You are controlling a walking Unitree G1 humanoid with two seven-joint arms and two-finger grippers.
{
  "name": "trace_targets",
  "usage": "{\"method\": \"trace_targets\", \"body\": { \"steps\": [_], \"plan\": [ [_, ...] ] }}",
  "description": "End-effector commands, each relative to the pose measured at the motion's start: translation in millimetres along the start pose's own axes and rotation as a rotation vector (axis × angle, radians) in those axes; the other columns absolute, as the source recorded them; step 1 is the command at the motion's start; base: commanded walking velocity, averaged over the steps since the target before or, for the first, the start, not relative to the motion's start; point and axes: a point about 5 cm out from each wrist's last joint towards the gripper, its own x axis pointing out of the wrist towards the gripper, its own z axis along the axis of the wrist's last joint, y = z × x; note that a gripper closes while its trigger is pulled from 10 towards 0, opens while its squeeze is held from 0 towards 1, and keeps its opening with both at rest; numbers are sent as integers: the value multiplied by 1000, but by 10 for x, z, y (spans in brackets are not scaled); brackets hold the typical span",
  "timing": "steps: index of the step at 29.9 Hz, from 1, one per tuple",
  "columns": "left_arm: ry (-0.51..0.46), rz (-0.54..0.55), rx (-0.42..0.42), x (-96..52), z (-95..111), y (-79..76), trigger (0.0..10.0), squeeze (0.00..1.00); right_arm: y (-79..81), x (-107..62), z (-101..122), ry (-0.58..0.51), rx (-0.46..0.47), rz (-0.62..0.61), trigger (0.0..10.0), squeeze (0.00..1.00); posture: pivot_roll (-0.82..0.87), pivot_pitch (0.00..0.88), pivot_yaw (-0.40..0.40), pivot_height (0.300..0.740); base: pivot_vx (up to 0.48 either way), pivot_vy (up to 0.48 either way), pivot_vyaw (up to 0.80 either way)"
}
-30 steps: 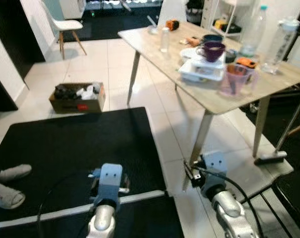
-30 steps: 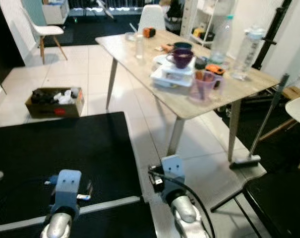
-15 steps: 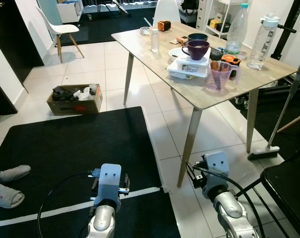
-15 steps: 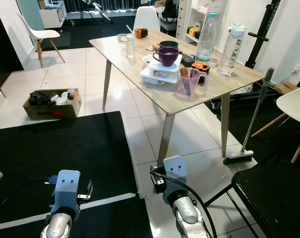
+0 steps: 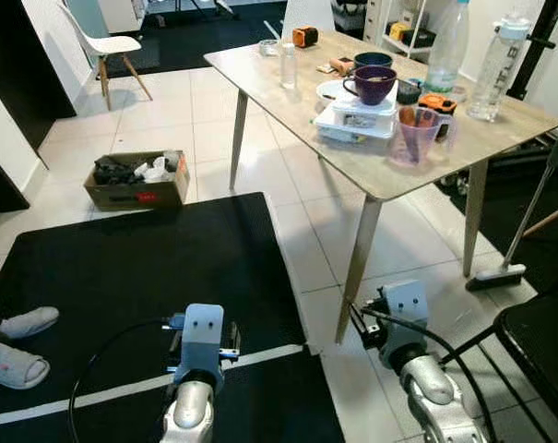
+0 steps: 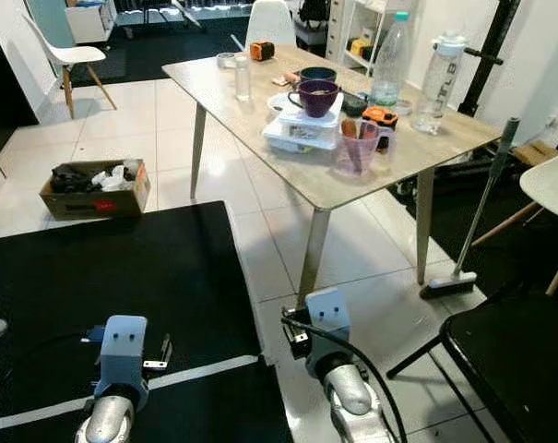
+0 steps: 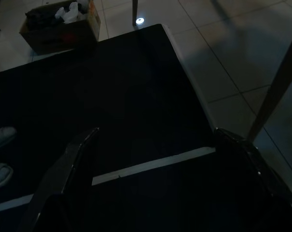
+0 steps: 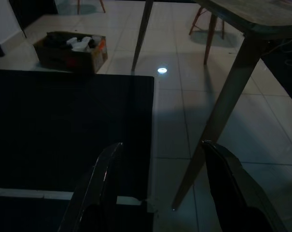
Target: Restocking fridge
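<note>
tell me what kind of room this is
Likely a lived-in home dining or living area: a wooden table crowded with a purple mug and water bottles, a black rug on white tiles, and a cardboard box of clutter.

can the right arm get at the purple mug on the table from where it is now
Probably not yet. The right gripper is at about table-top height beside the table leg, fingers open, while the purple mug sits far back atop a white container.

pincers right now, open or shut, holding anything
Left pincer: open, holding nothing, over the black mat.
Right pincer: open, holding nothing, near a table leg.
</note>
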Motion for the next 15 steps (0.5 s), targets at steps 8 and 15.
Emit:
{"method": "trace_targets", "body": {
  "steps": [8,15],
  "plan": [
    [45,27,-9,-19,-96,52,10000,0,67,-15,-59,21,20,15,10000,0,-86,109,20,710,0,480,0],
    [51,34,-2,-11,-99,60,10000,0,63,-15,-59,23,19,14,10000,0,-87,112,19,710,0,334,0]
  ]
}}
